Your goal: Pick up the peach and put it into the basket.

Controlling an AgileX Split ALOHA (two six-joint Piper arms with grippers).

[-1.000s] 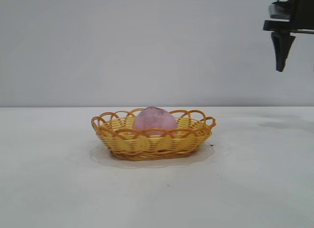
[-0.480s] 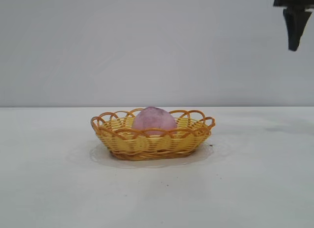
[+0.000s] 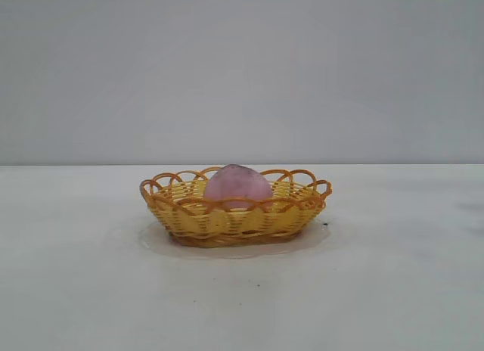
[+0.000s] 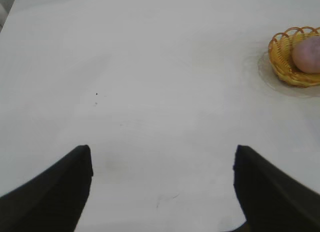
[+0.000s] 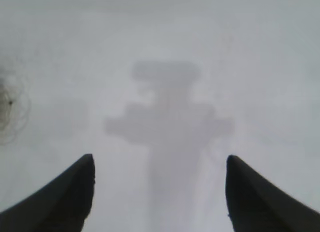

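The pink-mauve peach lies inside the yellow wicker basket with its orange looped rim, in the middle of the white table. In the left wrist view the basket with the peach shows far off at the frame's edge. My left gripper hangs open over bare table, well away from the basket, with nothing between its fingers. My right gripper is open too, above bare table where its own shadow falls. Neither arm shows in the exterior view.
The white table stretches around the basket, with a plain grey wall behind it. A faint round mark shows on the table surface in the right wrist view.
The right gripper rose at the upper right of the exterior view and left the picture. The peach and basket have not moved.
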